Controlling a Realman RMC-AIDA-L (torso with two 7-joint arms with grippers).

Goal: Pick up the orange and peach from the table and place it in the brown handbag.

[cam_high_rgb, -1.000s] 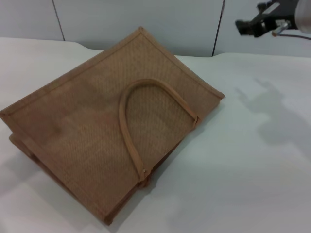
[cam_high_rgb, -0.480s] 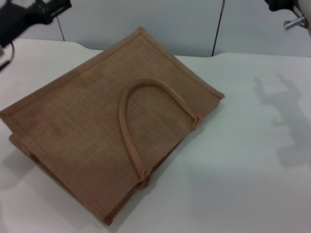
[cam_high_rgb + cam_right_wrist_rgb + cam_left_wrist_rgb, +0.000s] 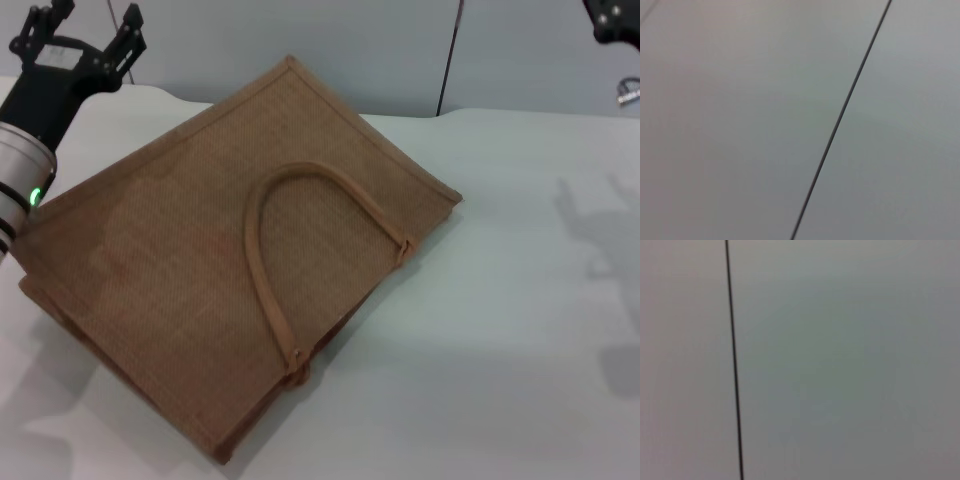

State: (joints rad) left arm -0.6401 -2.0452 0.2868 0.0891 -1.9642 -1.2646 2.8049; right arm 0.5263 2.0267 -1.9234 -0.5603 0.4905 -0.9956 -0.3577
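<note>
One brown handbag [image 3: 230, 270] flat on table [image 3: 520, 330], left gripper [image 3: 88, 38] jaws spread, empty, right jaws unclear.

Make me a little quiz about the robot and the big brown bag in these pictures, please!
1. True or false: the brown handbag stands upright on the white table.
2. Which gripper shows its fingers spread open in the head view? A) the left gripper B) the right gripper C) neither
3. Fill in the missing word: the bag's looped strap handle lies on ___ of the bag.

Key
1. False. The bag lies flat on its side.
2. A. The left gripper is up by the bag's far left edge, open and empty. Only a bit of the right gripper shows at the top right corner.
3. Top. No orange or peach shows in any view.
</note>
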